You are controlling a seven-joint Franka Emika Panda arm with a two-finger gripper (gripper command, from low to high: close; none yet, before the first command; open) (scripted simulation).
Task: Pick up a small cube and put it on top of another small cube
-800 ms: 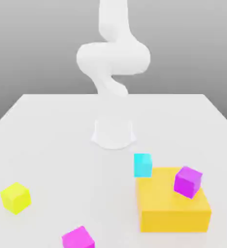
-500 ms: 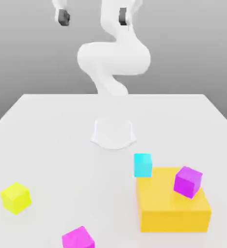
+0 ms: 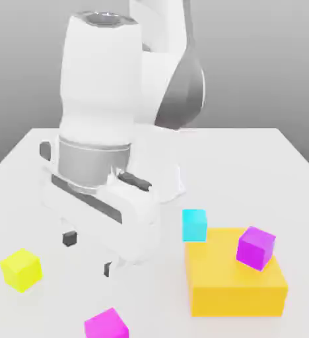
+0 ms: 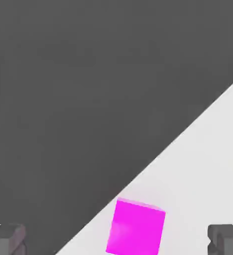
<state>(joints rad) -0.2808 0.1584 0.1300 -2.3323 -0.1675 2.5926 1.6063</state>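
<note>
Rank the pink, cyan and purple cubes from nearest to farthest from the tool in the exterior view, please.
1. Pink cube: lower in view than the tool.
2. Cyan cube: toward the exterior view's right.
3. Purple cube: farther right.

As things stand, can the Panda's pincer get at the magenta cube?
Probably yes: the pincer is open and empty, and in the hand view the magenta cube lies between its fingers with nothing on top or against it.
</note>
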